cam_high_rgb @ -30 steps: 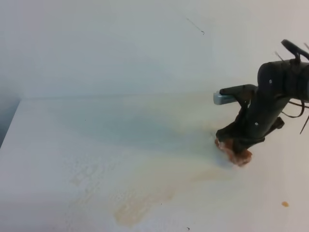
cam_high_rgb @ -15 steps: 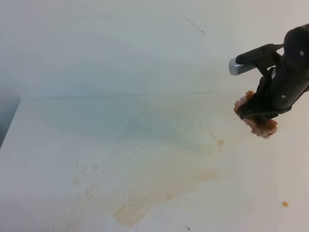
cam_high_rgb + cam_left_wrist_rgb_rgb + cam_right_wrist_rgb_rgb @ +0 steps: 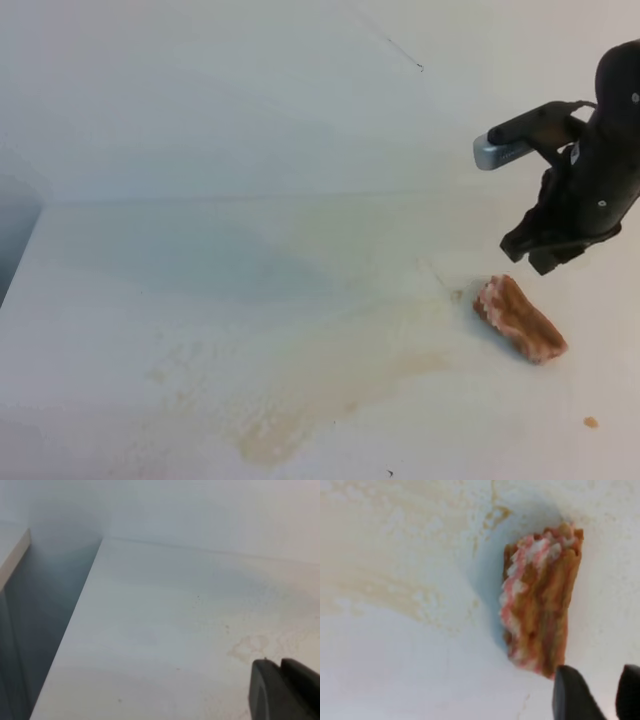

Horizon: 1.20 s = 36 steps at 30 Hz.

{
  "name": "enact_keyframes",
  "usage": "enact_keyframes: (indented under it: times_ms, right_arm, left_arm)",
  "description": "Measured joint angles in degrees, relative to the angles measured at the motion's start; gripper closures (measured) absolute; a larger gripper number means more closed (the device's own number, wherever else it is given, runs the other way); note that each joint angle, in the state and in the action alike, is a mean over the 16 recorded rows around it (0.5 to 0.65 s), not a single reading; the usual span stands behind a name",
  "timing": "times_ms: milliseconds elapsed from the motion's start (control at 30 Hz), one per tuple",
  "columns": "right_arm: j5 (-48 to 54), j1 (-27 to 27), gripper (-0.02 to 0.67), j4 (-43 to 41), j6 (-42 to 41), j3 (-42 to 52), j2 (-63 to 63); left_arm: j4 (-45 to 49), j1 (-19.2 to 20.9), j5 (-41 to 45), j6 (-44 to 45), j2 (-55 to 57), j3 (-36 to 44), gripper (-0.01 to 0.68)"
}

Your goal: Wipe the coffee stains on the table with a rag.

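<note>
Across the table's [image 3: 120, 300] middle, stain: pale tan coffee stains [image 3: 300, 400] smeared wide.
Dot: tiny orange spot [image 3: 591, 422] at right.
Rag: rag [image 3: 518, 318] lying loose beside the smear.
Right gripper: right gripper [image 3: 548, 252] above it, jaws parted, holding nothing.
Left gripper: left gripper [image 3: 285, 690] barely seen; spread unclear.

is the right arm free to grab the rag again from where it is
Probably yes. The right end effector hangs just above the rag, which lies alone on the table beside the smear; nothing stands between them.
</note>
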Motion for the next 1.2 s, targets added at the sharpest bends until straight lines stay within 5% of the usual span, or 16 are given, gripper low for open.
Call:
enact_keyframes:
  times_ms: [600,1200]
  right_arm:
    - [2.56,0.01,0.637,6.34,-4.30,11.74,-26.14]
    - [-1.03,0.01,0.651,10.66,2.14,16.55,-47.78]
  left_arm:
    - [0.00,0.00,0.00,0.00,0.00,0.00,0.677]
    - [0.00,0.00,0.00,0.00,0.00,0.00,0.677]
